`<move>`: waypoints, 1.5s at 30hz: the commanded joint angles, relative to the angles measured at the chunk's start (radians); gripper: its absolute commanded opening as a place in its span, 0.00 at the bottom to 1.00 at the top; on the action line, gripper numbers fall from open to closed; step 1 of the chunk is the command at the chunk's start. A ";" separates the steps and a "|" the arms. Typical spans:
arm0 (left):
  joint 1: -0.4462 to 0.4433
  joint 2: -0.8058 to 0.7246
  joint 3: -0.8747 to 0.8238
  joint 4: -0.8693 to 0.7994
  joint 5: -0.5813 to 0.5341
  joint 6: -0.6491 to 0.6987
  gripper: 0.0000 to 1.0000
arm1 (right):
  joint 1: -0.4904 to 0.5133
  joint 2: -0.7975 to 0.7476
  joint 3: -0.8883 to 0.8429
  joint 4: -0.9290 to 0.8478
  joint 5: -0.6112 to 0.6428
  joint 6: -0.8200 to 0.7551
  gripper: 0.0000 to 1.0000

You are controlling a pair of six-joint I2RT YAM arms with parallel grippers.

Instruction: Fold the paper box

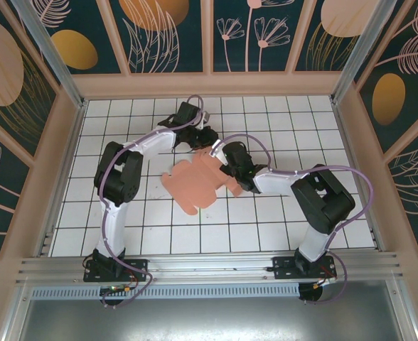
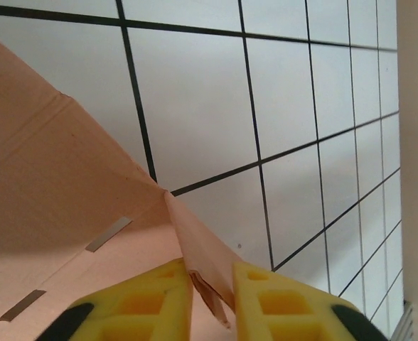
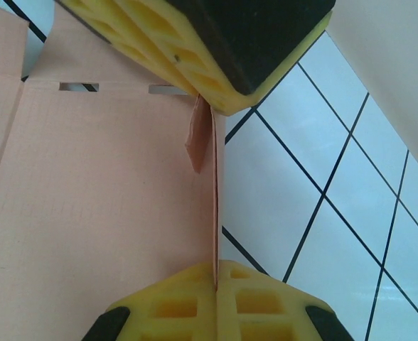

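Note:
The paper box (image 1: 197, 182) is a salmon-pink flat blank lying mid-table, with its far right corner raised. In the left wrist view a small folded flap of the paper box (image 2: 202, 249) stands between my yellow fingers. It leans on the right one, and a narrow gap is left beside it. My left gripper (image 2: 212, 273) (image 1: 207, 144) is at that far corner. My right gripper (image 3: 215, 266) (image 1: 224, 159) is shut on the edge of an upright side panel (image 3: 218, 192). The left gripper's fingers (image 3: 195, 50) hang just beyond that panel.
White tiled table (image 1: 266, 227) inside a frame of tan walls (image 1: 209, 84). Both arms reach inward and meet over the blank's far right side. The right wall (image 2: 416, 142) is several tiles away in the left wrist view.

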 commanded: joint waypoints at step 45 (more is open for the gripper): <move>0.000 -0.053 -0.022 0.115 0.023 -0.110 0.31 | 0.010 0.019 0.054 0.013 0.015 -0.016 0.00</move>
